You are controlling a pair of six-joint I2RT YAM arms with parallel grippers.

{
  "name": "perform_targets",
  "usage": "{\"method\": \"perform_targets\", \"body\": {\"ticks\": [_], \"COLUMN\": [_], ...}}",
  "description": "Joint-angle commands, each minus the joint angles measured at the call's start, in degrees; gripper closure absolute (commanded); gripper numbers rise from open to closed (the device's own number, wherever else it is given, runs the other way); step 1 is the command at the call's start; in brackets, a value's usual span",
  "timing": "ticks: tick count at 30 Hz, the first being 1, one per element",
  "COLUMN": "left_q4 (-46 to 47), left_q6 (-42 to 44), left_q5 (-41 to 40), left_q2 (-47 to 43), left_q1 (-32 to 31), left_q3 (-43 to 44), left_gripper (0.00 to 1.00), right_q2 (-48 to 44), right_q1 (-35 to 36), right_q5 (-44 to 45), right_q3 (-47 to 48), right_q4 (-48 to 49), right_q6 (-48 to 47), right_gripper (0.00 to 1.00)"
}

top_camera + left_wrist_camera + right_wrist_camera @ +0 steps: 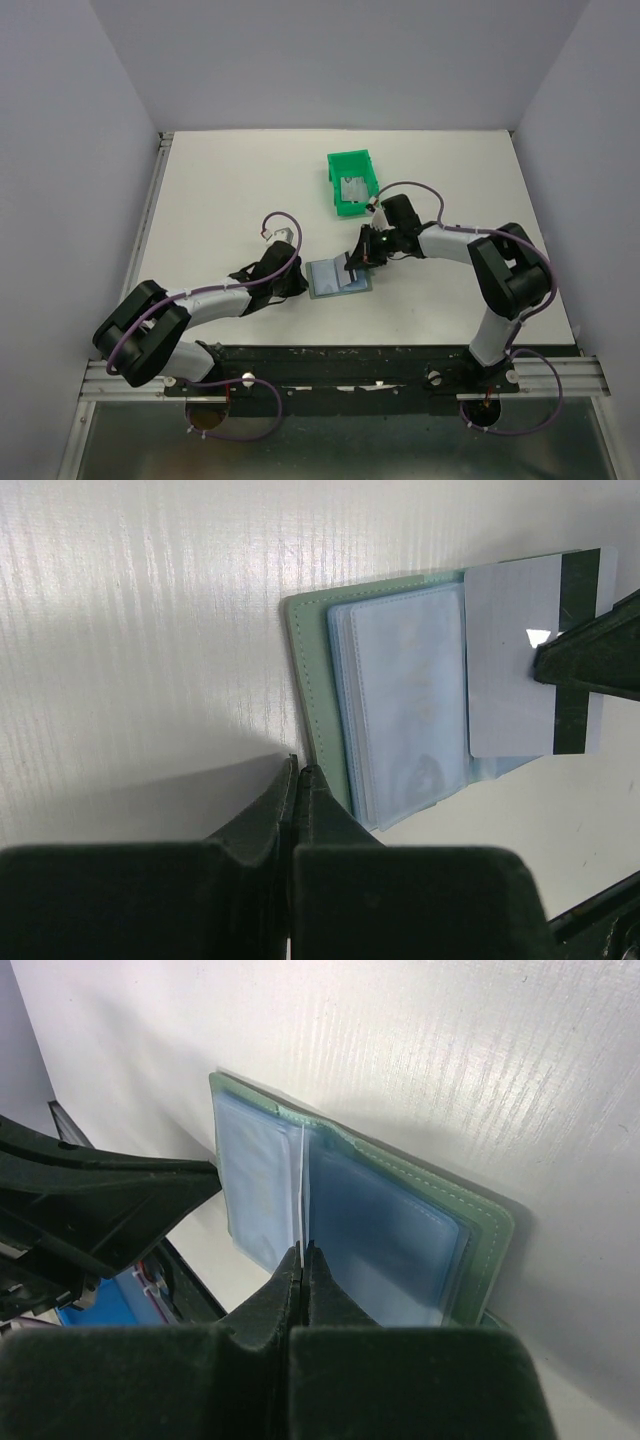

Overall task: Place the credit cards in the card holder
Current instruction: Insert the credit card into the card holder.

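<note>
The card holder lies open on the table, grey-green cover down and pale blue pockets up. My right gripper is shut on a silvery credit card with a black stripe and holds it over the holder's right half. In the right wrist view the card shows edge-on between the fingertips, over the pockets. My left gripper is shut, with its tips at the holder's left edge. Another card lies in the green bin.
The bright green bin stands behind the holder, towards the table's far middle. The two arms reach to the holder from either side. A black rail runs along the table's near edge.
</note>
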Motion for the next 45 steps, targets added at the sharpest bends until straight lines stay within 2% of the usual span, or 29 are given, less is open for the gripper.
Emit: {"method": "perform_targets", "body": {"ticks": [1,28,45], "left_q4": [-3.30,-2.86,-2.77], "left_q6": [1.25,1.42,1.51], "left_q5": [0.65,1.26,1.44], "left_q2": [1.37,2.69,3.04], "left_q1": [0.21,0.30,0.21], "left_q3": [0.64,1.34,1.52], "left_gripper": [1.00,1.00,1.00], "right_q2": [1.87,3.54,4.33], "right_q1": [0.03,0.03,0.11], "right_q5": [-2.20,-9.23,-9.49], "right_q3": [-0.63,-3.27,-6.08], "right_q4": [1.67,10.36,12.99], "right_q6": [0.70,3.51,5.00], "right_gripper": [0.99,1.00,0.99]}}
